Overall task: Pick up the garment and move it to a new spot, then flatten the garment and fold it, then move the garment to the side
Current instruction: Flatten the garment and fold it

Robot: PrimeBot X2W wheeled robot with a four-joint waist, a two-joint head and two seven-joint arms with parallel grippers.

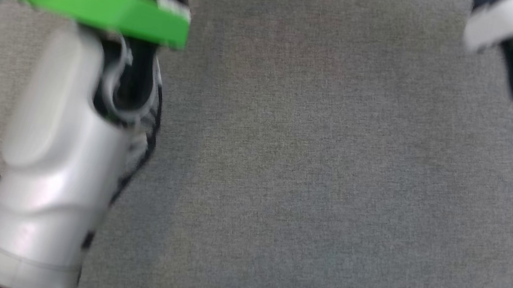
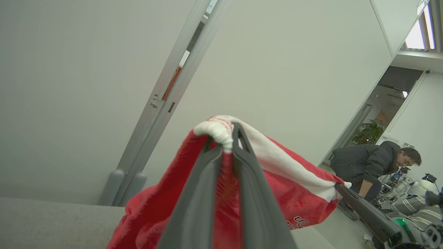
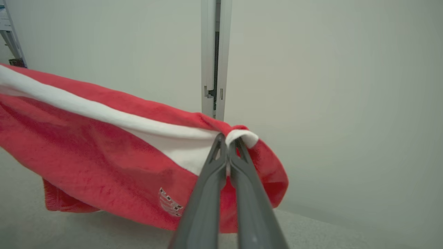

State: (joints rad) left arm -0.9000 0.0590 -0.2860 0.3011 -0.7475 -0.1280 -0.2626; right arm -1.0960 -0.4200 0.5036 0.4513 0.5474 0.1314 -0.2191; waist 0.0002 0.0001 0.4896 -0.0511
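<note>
Your two hands hold the red fleece garment (image 3: 86, 145) aloft, stretched between them above the gray fabric surface (image 1: 308, 172). The left hand (image 2: 225, 136) is clamped on a bunched roll of the white band (image 2: 287, 162) that runs along the top edge. The right hand (image 3: 228, 143) is pinched tight on the same band at the far corner, a small flap curling over its tips.

In the right wrist view the cloth runs from the tips out toward 9 o'clock and sags toward 7 o'clock, low over the surface; whether its lower edge touches is unclear. In the head view a scrap of red peeks in at 11 o'clock, past the left forearm (image 1: 59, 135). A person (image 2: 370, 166) bends over at 3 o'clock in the left wrist view, well apart.

Judging by the drape, the garment is light, soft and thick-piled. It will likely slump wherever unsupported and may creep out of a thin pinch if jerked. The band looks the firmest hold, near each corner, so the body hangs flat as you lower it.
</note>
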